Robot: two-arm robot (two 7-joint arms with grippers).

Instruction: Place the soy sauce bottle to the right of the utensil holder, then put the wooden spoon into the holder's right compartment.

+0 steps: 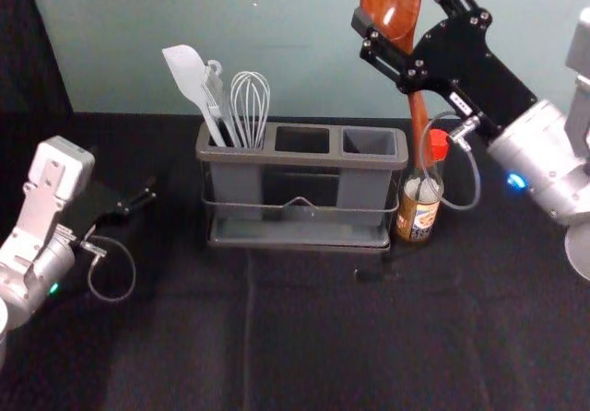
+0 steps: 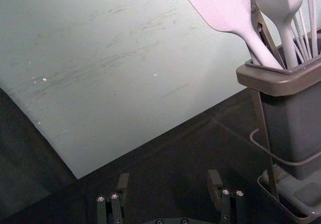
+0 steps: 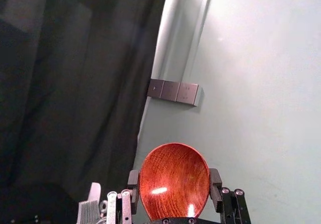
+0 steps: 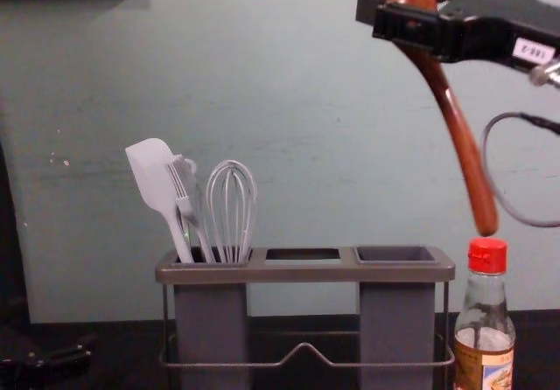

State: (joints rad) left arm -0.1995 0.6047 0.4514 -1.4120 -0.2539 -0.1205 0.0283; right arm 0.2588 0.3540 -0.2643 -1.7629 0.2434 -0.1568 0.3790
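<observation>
Clock: twelve is pointing away from the robot, centred on the utensil holder (image 1: pixel 300 159).
Wooden spoon (image 1: pixel 392 1): hanging tilted, bowl up and handle down, high at one o'clock in the head view; in the chest view, the handle's tip is showing just above the bottle's cap.
Right gripper (image 1: pixel 396 5): holding the spoon aloft, its fingers standing partly apart and pressing the bowl from both sides.
Soy sauce bottle (image 1: pixel 418 213): standing upright at three o'clock, just beside the holder, on the bench (image 1: pixel 175 337).
Left compartment: carrying a white spatula (image 1: pixel 190 77) and a whisk (image 1: pixel 250 107).
Left gripper (image 1: pixel 140 198): waiting low at nine o'clock, fingers standing wide apart around open air.
</observation>
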